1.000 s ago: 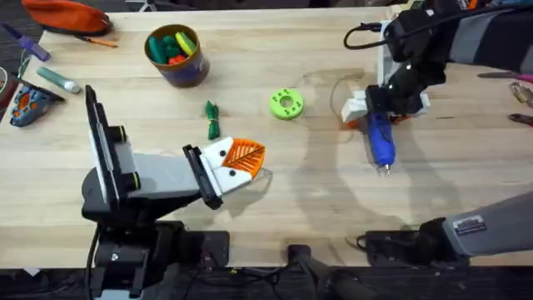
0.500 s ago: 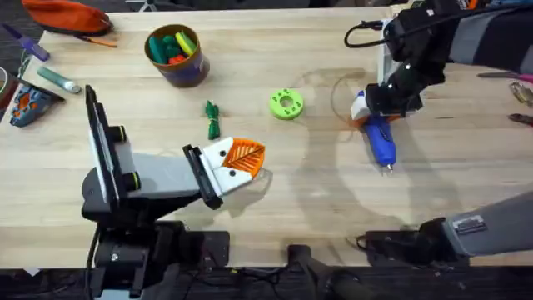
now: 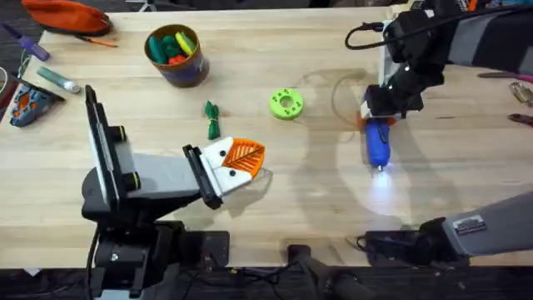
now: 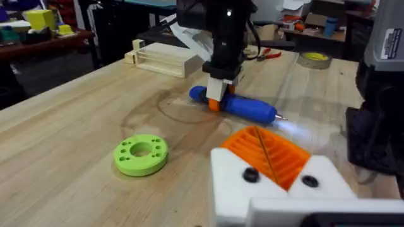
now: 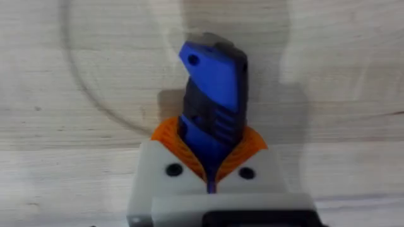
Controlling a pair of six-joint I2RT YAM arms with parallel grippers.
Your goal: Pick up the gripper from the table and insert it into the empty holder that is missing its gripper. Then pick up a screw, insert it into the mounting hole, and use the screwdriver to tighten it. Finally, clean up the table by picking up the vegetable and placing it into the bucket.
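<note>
My right gripper (image 3: 380, 115) (image 5: 211, 135) is shut on the handle of the blue screwdriver (image 3: 377, 146) (image 5: 214, 75) (image 4: 243, 107), which lies low along the table with its bit toward the front edge. A bright light glows at the bit. Near the front left, my left gripper (image 3: 248, 158) (image 4: 265, 150) is shut and holds nothing, its orange pads together on white mounts. The dark green vegetable (image 3: 212, 119) lies just beyond it. At the back left stands the bucket (image 3: 187, 73), with coloured toys inside. The loose gripper, the empty holder and the screw are out of view.
A lime green disc (image 3: 286, 103) (image 4: 141, 153) lies mid-table between the arms. A pale wooden box (image 4: 165, 58) stands at the back behind the right arm. An orange pouch (image 3: 67, 15) and pens lie at the far left, pliers (image 3: 523, 96) at the right edge.
My right gripper has closed on the screwdriver's handle. The screwdriver has swung to point straight at the front edge, and its light has come on. The left arm has not moved.
</note>
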